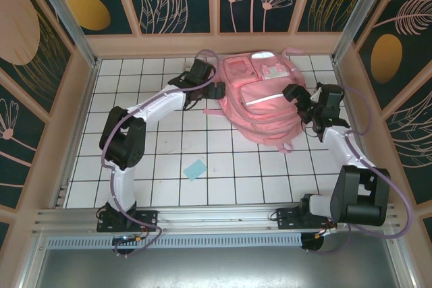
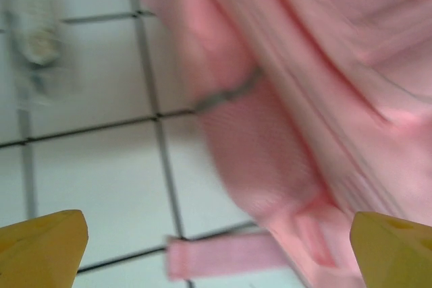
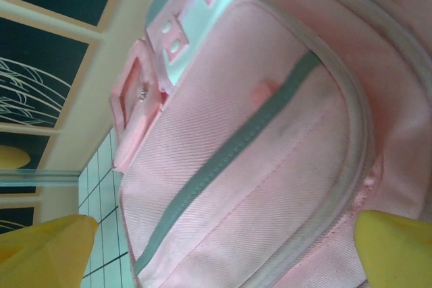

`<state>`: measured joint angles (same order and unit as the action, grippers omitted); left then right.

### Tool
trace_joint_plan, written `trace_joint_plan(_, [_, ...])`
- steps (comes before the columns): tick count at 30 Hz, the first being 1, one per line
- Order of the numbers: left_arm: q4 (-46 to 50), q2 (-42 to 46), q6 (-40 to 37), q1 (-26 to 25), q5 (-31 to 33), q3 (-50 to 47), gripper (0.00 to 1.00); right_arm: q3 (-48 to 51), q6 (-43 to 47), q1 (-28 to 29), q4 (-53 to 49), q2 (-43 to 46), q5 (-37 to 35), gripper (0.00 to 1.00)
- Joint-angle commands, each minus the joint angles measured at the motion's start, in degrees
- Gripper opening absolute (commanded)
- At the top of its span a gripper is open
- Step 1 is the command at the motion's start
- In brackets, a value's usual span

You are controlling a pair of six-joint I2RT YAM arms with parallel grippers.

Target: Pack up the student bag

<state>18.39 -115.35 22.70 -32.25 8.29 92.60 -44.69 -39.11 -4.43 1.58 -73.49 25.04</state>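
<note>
The student bag [image 1: 260,102] is a large soft pink backpack lying flat at the back middle of the tiled table, glossy pockets toward the far wall. My left gripper [image 1: 214,90] hovers at its left edge, jaws wide open. In the blurred left wrist view the bag's side [image 2: 290,99] and a loose pink strap [image 2: 229,254] lie between the yellow fingertips [image 2: 40,247]. My right gripper [image 1: 302,101] is open over the bag's right side. The right wrist view has the bag's front panel [image 3: 256,166] with a grey-green stripe [image 3: 223,160] spanning the gap between the fingertips [image 3: 398,247]. Neither gripper holds anything.
A small light-blue square of paper [image 1: 195,168] lies on the white tiled table [image 1: 169,146] in front of the bag. A small whitish object [image 2: 34,32] rests on the tiles left of the bag. Wooden walls [image 1: 88,99] enclose the table on three sides.
</note>
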Motion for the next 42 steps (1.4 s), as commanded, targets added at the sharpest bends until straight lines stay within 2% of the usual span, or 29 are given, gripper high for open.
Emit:
trace_joint_plan(1, [-6.05,2.66,1.01,2.28,7.94,0.61,0.99,-2.30,3.65,-0.71,-3.40,0.96,-1.04,0.99])
trace_joint_plan(3, [-6.46,0.49,1.12,4.75,7.67,3.41,0.99,-3.26,4.63,-0.97,-3.88,0.04,0.26,0.99])
trace_joint_plan(8, [0.43,-11.76,-1.52,9.04,10.27,18.74,0.98,-3.83,4.76,-0.97,-4.09,-1.71,0.47,0.99])
trace_joint_plan(14, [6.36,-23.68,-0.38,13.01,8.19,31.84,0.97,-3.55,4.66,-1.00,-4.83,-2.09,-0.60,0.99])
trace_joint_plan(22, [10.81,-34.06,-2.47,13.88,0.14,42.52,0.99,-3.10,2.52,-1.00,-3.38,-3.48,0.33,0.99])
trace_joint_plan(27, [14.65,-39.11,-2.83,13.92,-1.02,46.95,0.97,-3.08,1.58,-0.93,-2.64,-4.55,1.42,0.99])
trace_joint_plan(30, [16.04,-40.16,-2.56,13.93,0.70,46.65,0.90,-3.01,1.42,-0.89,-2.39,-4.73,1.33,0.99])
trace_joint_plan(35, [15.62,-40.34,-2.62,13.93,1.73,44.70,0.62,-2.87,1.44,-0.86,-1.94,-5.03,1.26,0.99])
trace_joint_plan(38, [14.85,-40.02,-2.82,13.88,1.64,44.47,0.50,-2.85,1.19,-0.80,-1.60,-5.33,1.74,0.99])
trace_joint_plan(42, [11.91,-36.69,-3.14,13.95,1.70,41.11,0.46,-3.06,0.73,-0.19,-0.76,-5.82,2.43,0.99])
